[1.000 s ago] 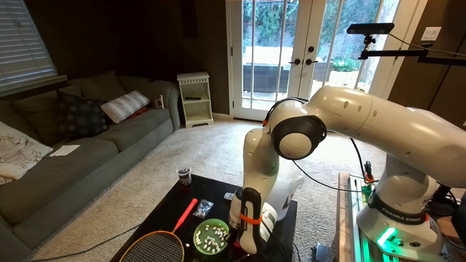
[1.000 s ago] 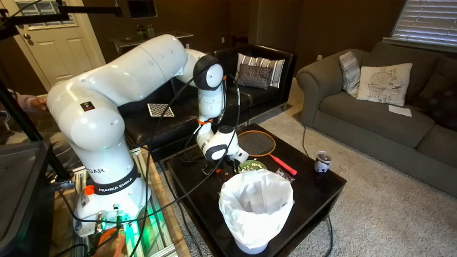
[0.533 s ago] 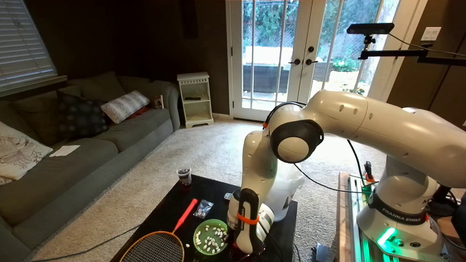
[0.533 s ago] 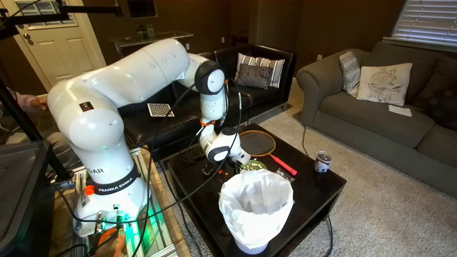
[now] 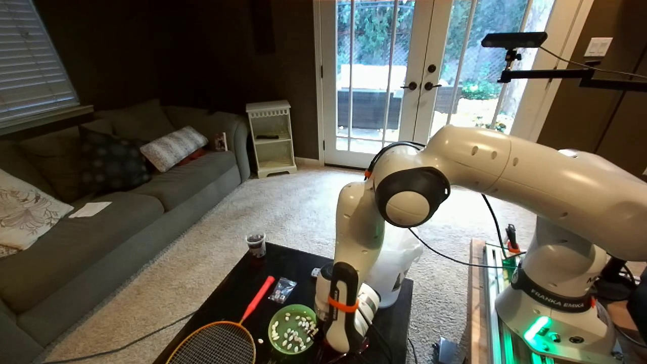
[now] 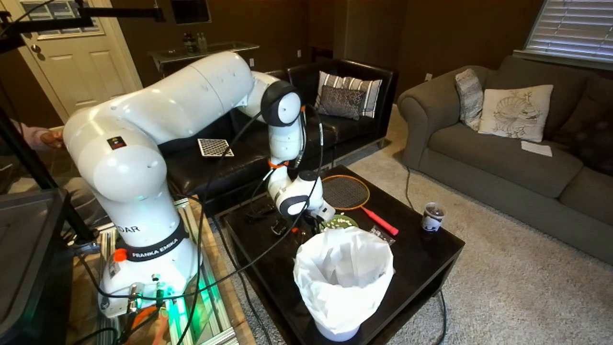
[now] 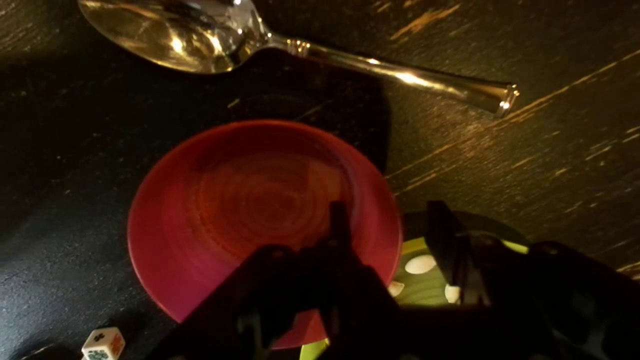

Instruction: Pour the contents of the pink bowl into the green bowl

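The pink bowl (image 7: 165,240) sits upright with nothing inside it, on the dark table in the wrist view. The arm hides most or all of it in both exterior views. My gripper (image 7: 389,207) is open around its edge: one finger (image 7: 340,220) hangs over the inside, the other past the rim, with a gap to it. The green bowl (image 5: 293,308) (image 7: 422,292) stands right beside, partly covered by the pink bowl in the wrist view; whether the two touch I cannot tell. Pale contents (image 5: 292,336) (image 7: 420,264) lie scattered in the green bowl.
A metal spoon (image 7: 400,75) lies near the pink bowl, and a die (image 7: 103,344) on its other side. Around the green bowl are a racket (image 5: 217,344), a clear packet (image 5: 283,289) and one stray pale bit (image 5: 260,340). A white-lined bin (image 6: 342,282) and a cup (image 6: 433,218) stand farther off.
The arm came down slightly between one second and half a second ago, then stopped. Since then the fingers beside the green bowl have spread, letting go of the pink bowl's rim.
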### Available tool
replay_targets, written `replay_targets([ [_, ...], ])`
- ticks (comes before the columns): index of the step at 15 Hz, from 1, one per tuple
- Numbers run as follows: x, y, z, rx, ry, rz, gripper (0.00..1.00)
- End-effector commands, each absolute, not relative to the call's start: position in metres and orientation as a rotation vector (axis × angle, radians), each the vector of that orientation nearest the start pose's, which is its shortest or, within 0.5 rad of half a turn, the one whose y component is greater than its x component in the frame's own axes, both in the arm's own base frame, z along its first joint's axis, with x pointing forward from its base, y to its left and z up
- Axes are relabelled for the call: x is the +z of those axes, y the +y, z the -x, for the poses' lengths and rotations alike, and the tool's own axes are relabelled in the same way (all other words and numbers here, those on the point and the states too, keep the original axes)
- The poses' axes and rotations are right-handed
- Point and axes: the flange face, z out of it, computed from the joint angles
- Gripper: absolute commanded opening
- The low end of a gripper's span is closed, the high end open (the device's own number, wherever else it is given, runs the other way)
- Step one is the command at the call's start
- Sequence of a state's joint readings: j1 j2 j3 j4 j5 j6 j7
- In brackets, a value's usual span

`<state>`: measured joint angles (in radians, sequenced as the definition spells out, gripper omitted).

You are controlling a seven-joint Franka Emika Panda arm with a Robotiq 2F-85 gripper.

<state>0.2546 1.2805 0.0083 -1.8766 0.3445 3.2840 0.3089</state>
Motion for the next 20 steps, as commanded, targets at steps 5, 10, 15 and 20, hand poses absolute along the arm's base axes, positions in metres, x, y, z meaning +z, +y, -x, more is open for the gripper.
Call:
replay_targets([
  [5, -0.113, 0.103, -0.493, -0.209, 0.596, 3.075, 1.00],
  [10, -0.091, 0.124, -0.505, -0.264, 0.504, 3.057, 1.00],
  [15, -0.082, 0.163, -0.538, -0.284, 0.258, 3.010, 1.00],
  [20, -0.086, 0.192, -0.571, -0.245, -0.029, 3.013, 1.00],
])
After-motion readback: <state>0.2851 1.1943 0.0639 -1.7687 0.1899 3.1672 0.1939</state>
